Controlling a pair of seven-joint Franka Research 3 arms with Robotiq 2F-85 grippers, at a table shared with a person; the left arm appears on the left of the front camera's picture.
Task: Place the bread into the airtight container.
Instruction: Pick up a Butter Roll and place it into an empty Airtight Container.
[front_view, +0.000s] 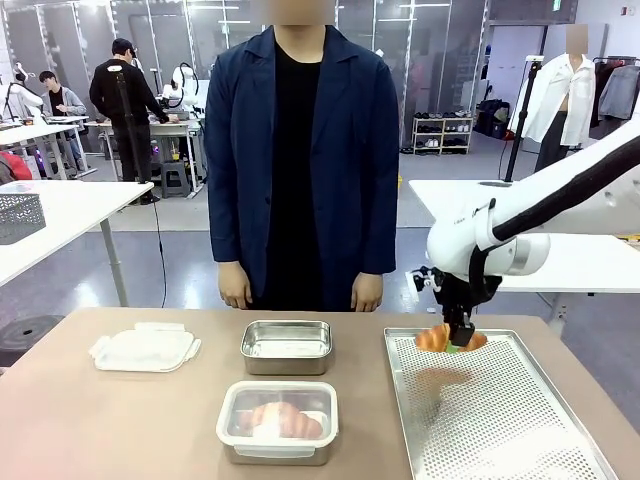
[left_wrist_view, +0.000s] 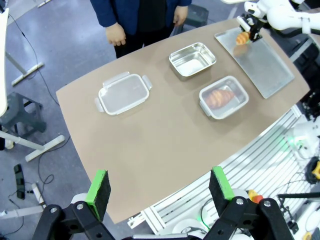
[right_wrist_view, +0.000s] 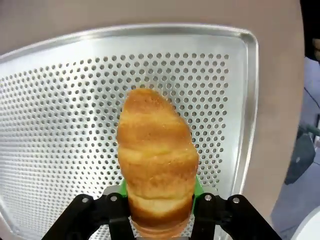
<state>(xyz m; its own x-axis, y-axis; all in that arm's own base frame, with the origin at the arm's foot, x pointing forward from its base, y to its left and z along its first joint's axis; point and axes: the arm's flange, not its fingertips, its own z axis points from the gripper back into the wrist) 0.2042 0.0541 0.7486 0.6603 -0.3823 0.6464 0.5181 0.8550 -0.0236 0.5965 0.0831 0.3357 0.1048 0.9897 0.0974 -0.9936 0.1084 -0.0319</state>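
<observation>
A golden croissant-shaped bread (front_view: 432, 339) hangs just above the far end of the perforated metal tray (front_view: 500, 430), with my right gripper (front_view: 460, 338) shut on it. In the right wrist view the bread (right_wrist_view: 157, 160) stands between the green pads over the tray (right_wrist_view: 60, 115). The empty steel airtight container (front_view: 287, 346) sits open at the table's middle, left of the tray, and its clear lid (front_view: 145, 348) lies farther left. My left gripper (left_wrist_view: 159, 187) is open high above the table's near edge, holding nothing.
A second container (front_view: 278, 420) with its lid on and a bread inside stands near the front edge. A person in a dark blue jacket stands at the far side, hands (front_view: 234, 292) hanging at the table edge. Bare tabletop (front_view: 110, 430) lies at the front left.
</observation>
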